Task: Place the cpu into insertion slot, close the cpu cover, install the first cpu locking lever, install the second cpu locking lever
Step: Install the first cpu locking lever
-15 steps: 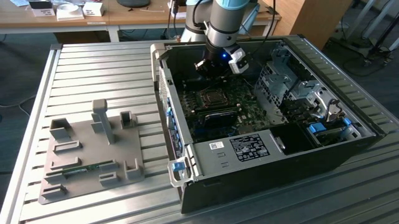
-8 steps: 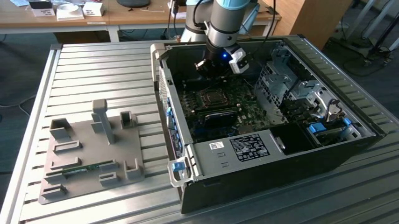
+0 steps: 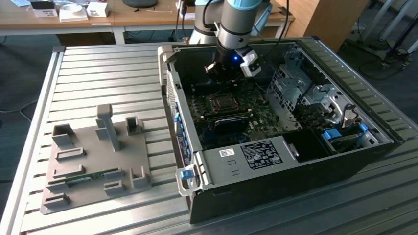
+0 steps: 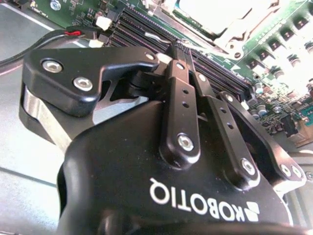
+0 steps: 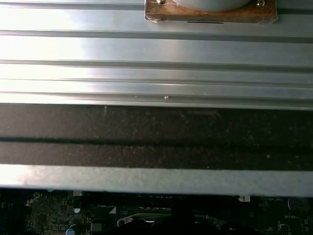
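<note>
— Jaws: how did they stand?
— Pressed together, gripping nothing, in the second wrist view; the gripper [image 4: 182,49] hung inside the computer case [image 3: 365,161] above the motherboard.
— And the cpu?
— It [image 4: 215,11] lay in its socket, the cpu cover [image 4: 222,36] framing it.

Bright even room light; glare on ribbed aluminium table [image 5: 156,49]; case interior dim.

A ribbed silvery aluminium work table [image 3: 98,73] was lit brightly and evenly from above. Behind that table, a long wooden desk [image 3: 130,20] on white legs was seen, with small white boxes [image 3: 72,11] set on it. Beside the table, dark grey-blue floor [image 3: 23,78] was crossed by loose cables.
</note>
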### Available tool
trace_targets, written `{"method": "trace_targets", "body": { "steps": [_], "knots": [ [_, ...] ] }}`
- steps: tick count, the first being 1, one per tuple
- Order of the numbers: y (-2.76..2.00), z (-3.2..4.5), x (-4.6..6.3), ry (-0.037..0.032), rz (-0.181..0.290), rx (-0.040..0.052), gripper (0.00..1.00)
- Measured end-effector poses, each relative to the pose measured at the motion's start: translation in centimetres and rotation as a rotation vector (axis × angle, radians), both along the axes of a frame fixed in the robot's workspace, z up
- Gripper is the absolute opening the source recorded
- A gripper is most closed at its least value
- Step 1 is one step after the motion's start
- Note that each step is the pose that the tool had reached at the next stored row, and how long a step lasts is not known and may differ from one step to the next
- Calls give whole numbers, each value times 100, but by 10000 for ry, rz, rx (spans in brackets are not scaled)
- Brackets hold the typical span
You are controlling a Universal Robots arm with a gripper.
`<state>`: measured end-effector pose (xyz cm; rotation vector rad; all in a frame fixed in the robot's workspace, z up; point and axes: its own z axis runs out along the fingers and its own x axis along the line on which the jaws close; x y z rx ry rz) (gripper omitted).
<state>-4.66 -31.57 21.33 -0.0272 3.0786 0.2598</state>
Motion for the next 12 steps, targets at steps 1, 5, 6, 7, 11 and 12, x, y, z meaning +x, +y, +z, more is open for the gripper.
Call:
{"method": "trace_targets", "body": {
  "steps": [1, 5, 6, 7, 11, 12],
  "knots": [
    [0, 0, 1, 0, -1, 0, 11],
    [5, -2, 7, 0, -2, 0, 11],
    [7, -2, 8, 1, -1, -3, 11],
    [9, -3, 9, 1, 0, -2, 11],
    [14, -4, 15, 1, -1, 0, 11],
    [14, -6, 17, 0, 0, 0, 11]
  ]
}}
